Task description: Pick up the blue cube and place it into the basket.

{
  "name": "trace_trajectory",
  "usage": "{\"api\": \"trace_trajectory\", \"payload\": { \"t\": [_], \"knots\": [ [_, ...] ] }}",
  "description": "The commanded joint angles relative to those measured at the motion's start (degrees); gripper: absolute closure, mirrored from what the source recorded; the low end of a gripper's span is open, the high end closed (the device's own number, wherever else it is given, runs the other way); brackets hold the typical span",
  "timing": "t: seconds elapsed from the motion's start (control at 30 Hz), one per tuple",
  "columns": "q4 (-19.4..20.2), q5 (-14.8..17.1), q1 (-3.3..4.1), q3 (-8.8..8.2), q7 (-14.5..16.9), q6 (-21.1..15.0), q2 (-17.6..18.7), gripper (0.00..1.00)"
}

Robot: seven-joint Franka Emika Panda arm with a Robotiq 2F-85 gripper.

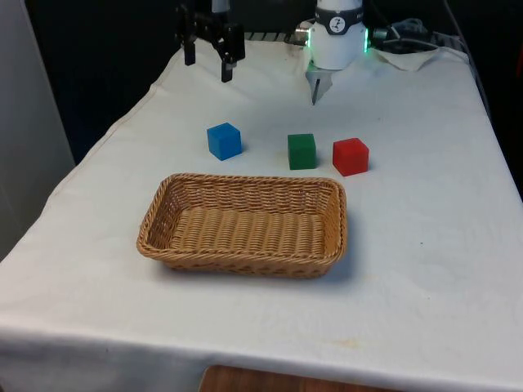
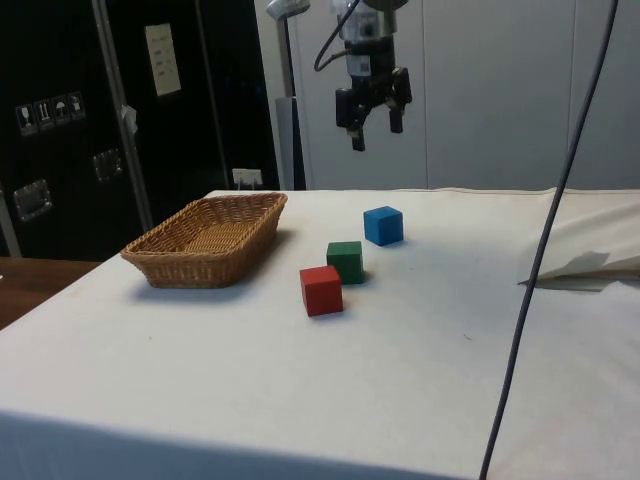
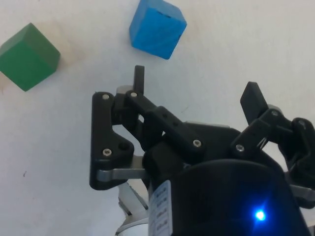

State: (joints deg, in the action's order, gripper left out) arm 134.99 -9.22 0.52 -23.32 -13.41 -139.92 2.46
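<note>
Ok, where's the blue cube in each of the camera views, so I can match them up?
Front view: the blue cube sits on the white cloth behind the basket, towards the front view's left, first in the row of three cubes.
Side view: the blue cube is the farthest of the three, below the raised, open gripper.
Wrist view: the blue cube lies beyond the fingers.
Shared landmark: the green cube next to it.
</note>
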Motion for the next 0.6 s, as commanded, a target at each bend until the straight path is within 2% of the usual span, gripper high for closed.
{"api": "trace_trajectory", "payload": {
  "t": [0.0, 0.07, 0.1, 0.17, 0.33, 0.37, 0.4, 0.57],
  "knots": [
    [0.46, 0.4, 0.0, 0.0, 0.0, -1.03, -0.11, 0.0],
    [0.69, 0.63, 0.06, 0.06, 0.06, -1.43, 0.0, 0.0],
    [0.34, 0.11, 0.06, 0.0, -0.06, -0.46, 0.0, 0.0],
    [1.26, 1.49, 0.06, 0.11, 0.29, -2.75, 0.52, 0.0],
    [2.12, 2.92, 0.06, 0.29, 0.57, -5.27, 1.6, 0.0],
    [1.78, 1.72, 0.06, 0.06, 0.0, -4.35, 1.55, 0.0],
    [2.23, 3.27, 0.06, 0.34, 0.57, -5.73, 1.89, 0.0],
    [2.64, 5.27, 0.06, 0.63, 1.15, -7.85, 3.84, 0.0]
  ]
}}
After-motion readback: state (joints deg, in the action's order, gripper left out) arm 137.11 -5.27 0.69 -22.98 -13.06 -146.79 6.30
